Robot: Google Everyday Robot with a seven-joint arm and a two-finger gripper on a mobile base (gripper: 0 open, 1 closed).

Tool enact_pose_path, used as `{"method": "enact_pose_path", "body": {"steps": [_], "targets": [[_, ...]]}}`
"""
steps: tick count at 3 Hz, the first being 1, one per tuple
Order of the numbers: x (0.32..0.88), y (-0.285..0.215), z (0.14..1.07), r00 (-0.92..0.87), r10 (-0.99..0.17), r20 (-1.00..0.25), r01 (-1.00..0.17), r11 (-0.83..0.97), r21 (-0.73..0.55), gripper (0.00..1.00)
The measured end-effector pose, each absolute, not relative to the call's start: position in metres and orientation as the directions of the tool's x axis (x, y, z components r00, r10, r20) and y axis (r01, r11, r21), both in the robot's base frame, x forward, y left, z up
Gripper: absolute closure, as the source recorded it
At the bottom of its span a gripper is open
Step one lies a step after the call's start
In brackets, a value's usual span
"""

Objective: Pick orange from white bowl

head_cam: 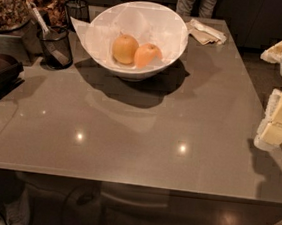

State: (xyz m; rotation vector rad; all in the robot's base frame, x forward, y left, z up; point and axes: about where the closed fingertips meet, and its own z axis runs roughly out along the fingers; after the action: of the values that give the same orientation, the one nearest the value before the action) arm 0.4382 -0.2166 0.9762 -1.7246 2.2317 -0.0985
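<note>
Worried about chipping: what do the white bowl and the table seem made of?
The white bowl: likely matte ceramic, going by its opaque, faceted walls with no glare. The table: glossy and hard, perhaps glass or polished stone; it mirrors lights and the bowl. The gripper hangs by the table's right edge.

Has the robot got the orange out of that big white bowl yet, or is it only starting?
Nothing looks done: the orange lies in the white bowl, touching a paler yellow-tan fruit. In hand: the end effector hangs at the right edge of the table, well apart from the bowl. Left to do: reach over, grasp the orange and lift it out.
</note>
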Motion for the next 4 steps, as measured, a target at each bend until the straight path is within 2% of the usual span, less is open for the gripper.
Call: {"method": "enact_pose_path", "body": {"steps": [2, 3, 4], "targets": [[0.442, -0.215, 0.979, -0.233, -0.944, -0.232, -0.927, 0.288, -0.239, 0.0], [0.484, -0.189, 0.981, -0.254, -0.946, -0.203, -0.932, 0.295, -0.209, 0.0], [0.484, -0.189, 0.981, -0.254, -0.946, -0.203, -0.932, 0.295, -0.209, 0.0]]}}
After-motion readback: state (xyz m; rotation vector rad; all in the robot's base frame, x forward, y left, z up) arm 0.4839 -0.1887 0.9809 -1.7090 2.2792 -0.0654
